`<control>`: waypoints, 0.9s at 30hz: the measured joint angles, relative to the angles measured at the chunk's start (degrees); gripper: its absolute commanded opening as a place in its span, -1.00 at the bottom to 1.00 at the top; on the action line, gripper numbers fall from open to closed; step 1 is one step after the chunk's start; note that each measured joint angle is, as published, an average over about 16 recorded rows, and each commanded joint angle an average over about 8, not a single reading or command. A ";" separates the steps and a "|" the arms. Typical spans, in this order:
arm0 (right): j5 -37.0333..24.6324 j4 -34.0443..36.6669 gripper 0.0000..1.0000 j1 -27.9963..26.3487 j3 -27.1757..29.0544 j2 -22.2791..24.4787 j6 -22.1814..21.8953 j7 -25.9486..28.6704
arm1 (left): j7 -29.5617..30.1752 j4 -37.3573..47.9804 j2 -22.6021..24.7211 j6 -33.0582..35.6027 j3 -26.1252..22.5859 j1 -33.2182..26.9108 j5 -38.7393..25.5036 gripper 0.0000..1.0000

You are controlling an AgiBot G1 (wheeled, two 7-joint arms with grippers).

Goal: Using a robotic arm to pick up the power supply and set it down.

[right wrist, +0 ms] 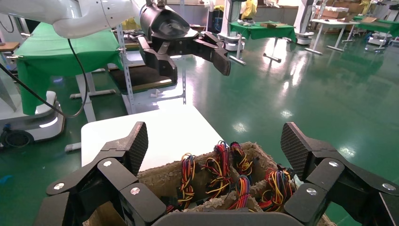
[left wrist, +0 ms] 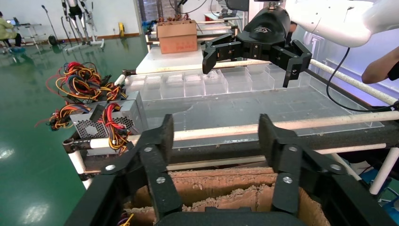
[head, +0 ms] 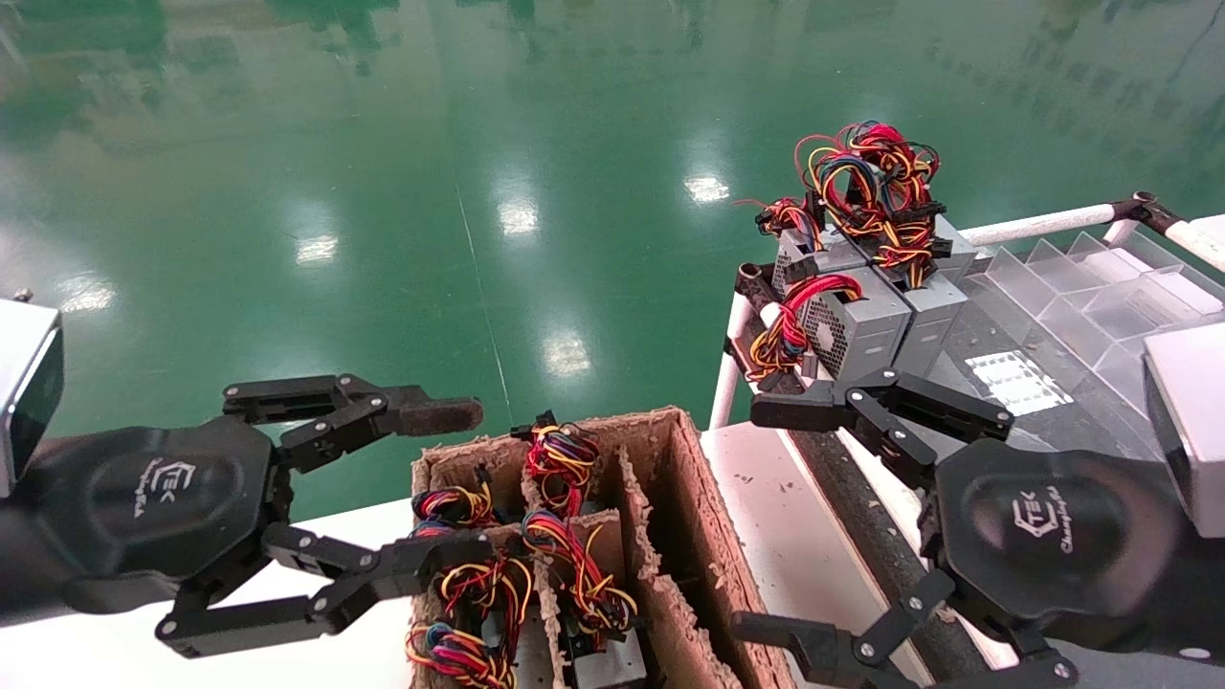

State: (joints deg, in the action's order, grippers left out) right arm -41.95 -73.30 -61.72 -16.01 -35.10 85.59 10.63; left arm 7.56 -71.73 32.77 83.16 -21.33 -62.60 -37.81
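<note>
Several power supplies stand in the compartments of a cardboard box (head: 684,478). Mostly their yellow, red and black wire tufts (head: 560,455) show, plus a bit of grey metal casing (head: 612,667). In the right wrist view the tufts (right wrist: 219,165) lie under my open fingers. My right gripper (head: 766,522) hovers just right of the box, open and holding nothing. My left gripper (head: 450,483) hovers at the box's left side, also open and holding nothing. Which supply is the task's own I cannot tell.
A cluster of grey supplies with mesh sides and red wire bundles (head: 861,325) sits on the rack at the back right, beside a clear divider tray (head: 1081,287). The box (right wrist: 164,174) rests on a white table (right wrist: 155,127). Green floor lies beyond.
</note>
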 measured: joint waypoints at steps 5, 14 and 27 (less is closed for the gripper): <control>0.00 0.00 1.00 0.00 0.00 0.00 0.00 0.00 | 0.00 0.00 0.00 0.00 0.00 0.00 0.00 -1.00; 0.00 0.00 1.00 0.00 0.00 0.00 0.00 0.00 | 0.00 0.00 0.00 0.00 0.00 0.00 0.00 -1.00; 0.00 0.00 1.00 0.00 0.00 0.00 0.00 0.00 | 0.00 0.00 0.00 0.00 0.00 0.00 0.00 -0.38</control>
State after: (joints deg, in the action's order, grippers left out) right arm -41.95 -73.30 -61.72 -16.01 -35.10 85.59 10.63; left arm 7.56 -71.73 32.77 83.16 -21.33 -62.60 -37.81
